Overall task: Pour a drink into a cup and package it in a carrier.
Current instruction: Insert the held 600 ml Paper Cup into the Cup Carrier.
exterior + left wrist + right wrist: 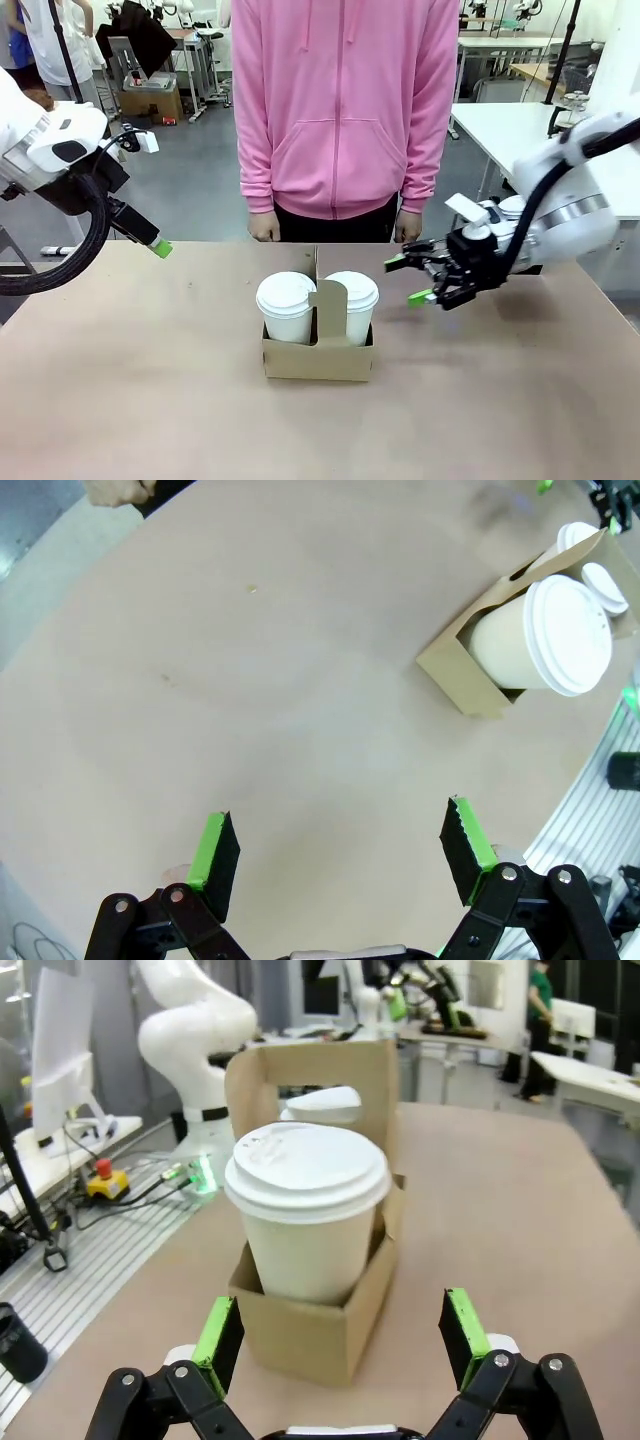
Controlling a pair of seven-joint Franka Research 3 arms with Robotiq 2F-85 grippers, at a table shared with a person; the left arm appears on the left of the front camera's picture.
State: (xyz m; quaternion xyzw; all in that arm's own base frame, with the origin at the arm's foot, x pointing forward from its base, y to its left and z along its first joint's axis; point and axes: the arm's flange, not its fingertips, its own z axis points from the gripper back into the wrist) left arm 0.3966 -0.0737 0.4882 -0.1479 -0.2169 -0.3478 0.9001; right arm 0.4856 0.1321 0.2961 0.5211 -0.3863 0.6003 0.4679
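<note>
The carrier [318, 352] sits near the middle of the surface [150, 400], upright, with a lidded white cup in each of its two holes. The left cup [286, 306] and the right cup [352, 303] stand on either side of the upright cardboard handle [326, 305], which rises between them. My right pincer [412, 281] hangs just beside the right cup, apart from it, its green pads spread wide and holding nothing; from my right wrist I look straight at that cup [308, 1210] standing in its hole. My left pincer [340, 855] is well apart from the carrier, above bare surface on my left side, jaws also wide and empty. Across the surface a person in a pink hoodie [345, 100] stands with both hands at the far edge.
</note>
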